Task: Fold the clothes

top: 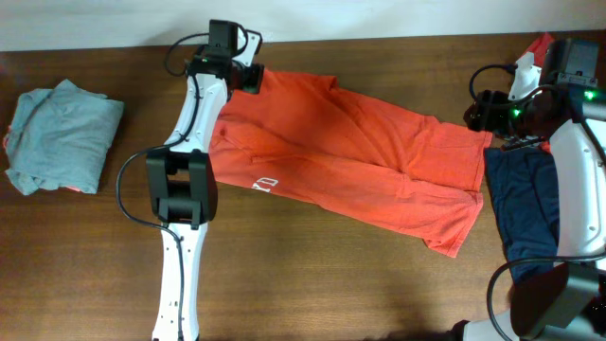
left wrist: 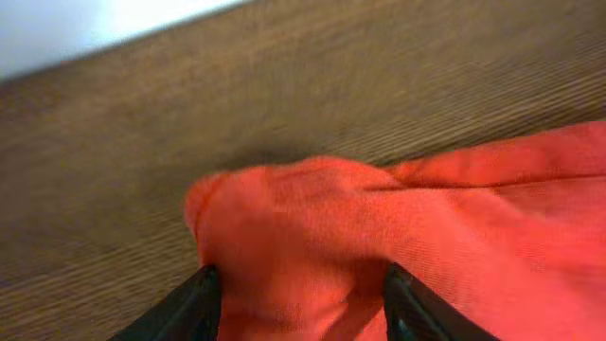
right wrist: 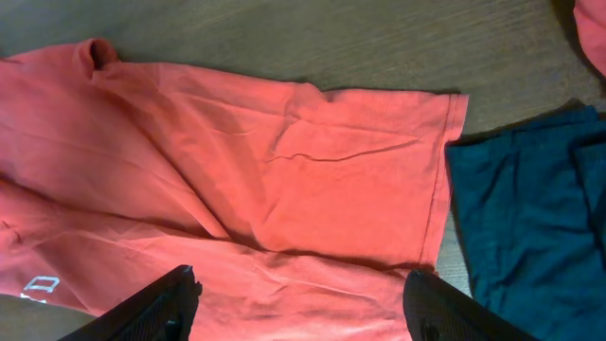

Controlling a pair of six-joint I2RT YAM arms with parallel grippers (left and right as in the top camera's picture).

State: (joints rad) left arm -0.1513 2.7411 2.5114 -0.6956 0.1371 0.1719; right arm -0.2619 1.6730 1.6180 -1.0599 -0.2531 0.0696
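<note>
Rt pincer [right wrist: 301, 279]: fingers wide apart, over orange-red T-shirt [right wrist: 237, 161] lying on counter [right wrist: 284, 38]. White print [right wrist: 43, 284] at lower-left edge. Navy garment [right wrist: 530, 218] just beside shirt hem.

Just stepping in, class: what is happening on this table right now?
Two robot arms are working on an orange-red T-shirt that lies spread across the wooden table. The left gripper is at the shirt's far left corner, with fabric bunched between its fingers; whether they clamp it is unclear. The right gripper hovers open over the shirt's right end. A grey-green garment lies folded at the left, and a navy garment lies at the right.
</note>
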